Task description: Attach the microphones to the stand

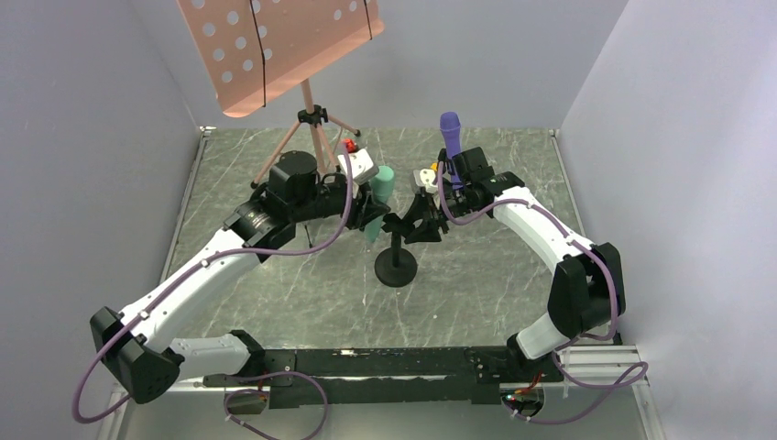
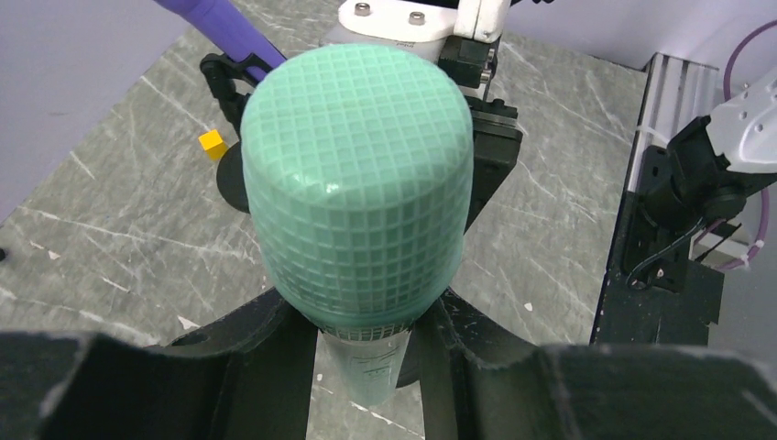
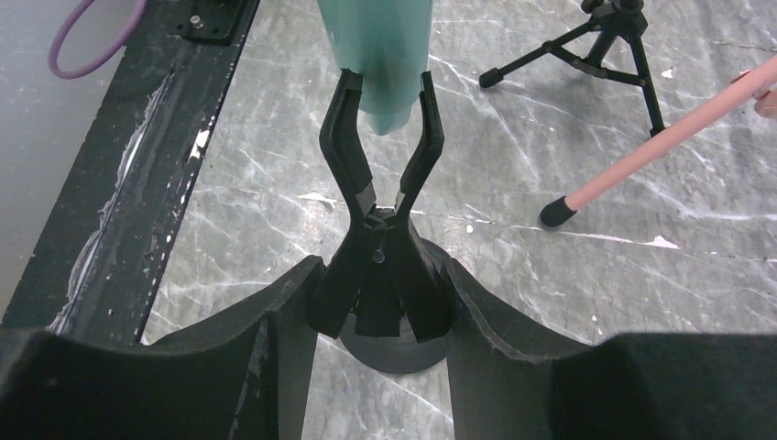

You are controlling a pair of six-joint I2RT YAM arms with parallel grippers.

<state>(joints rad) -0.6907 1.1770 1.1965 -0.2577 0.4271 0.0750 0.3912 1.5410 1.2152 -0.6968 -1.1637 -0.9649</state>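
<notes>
Pale walls are closing in a grey marble table [image 1: 495, 293] on three sides. Two microphones are showing: one green [image 2: 357, 174] and one purple [image 1: 450, 136]. One black stand [image 1: 396, 268] is standing at the middle of the table, and one pink music stand [image 1: 275, 46] is rising at the far left. One yellow cube [image 2: 213, 144] is lying near the purple microphone's base. Both arms are reaching inward to the stand, one from each side. The left gripper [image 2: 371, 344] is grasping the green microphone by its body, head up, and its lower end is just at the open mouth of a clip [image 3: 353, 137] on the stand. The right gripper [image 3: 380, 293] is clenching this clip's lower part. The purple microphone is sitting head up in another clip [image 2: 223, 78], to the right of the green one.
</notes>
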